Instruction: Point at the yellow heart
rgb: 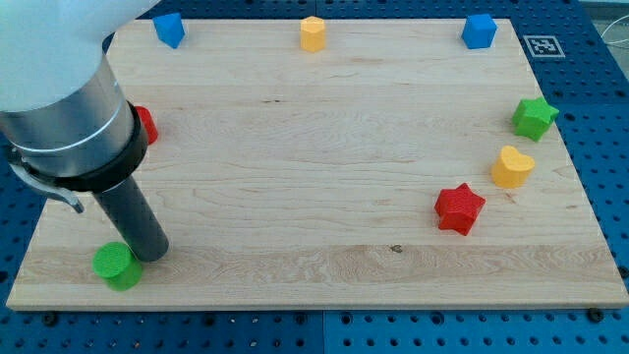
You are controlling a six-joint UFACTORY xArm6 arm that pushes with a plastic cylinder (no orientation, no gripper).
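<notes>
The yellow heart (512, 166) lies near the view's right edge of the wooden board (324, 147), between a green star (534, 118) above it and a red star (460, 208) to its lower left. My tip (152, 256) rests at the view's lower left, touching the right side of a green round block (118, 265). The tip is far to the left of the yellow heart, almost the whole board away.
A red block (145, 125) shows partly behind the arm at the left edge. Along the top edge sit a blue block (169, 29), a yellow cylinder-like block (313, 33) and a blue block (479, 31). The arm's grey body (69, 118) covers the upper left.
</notes>
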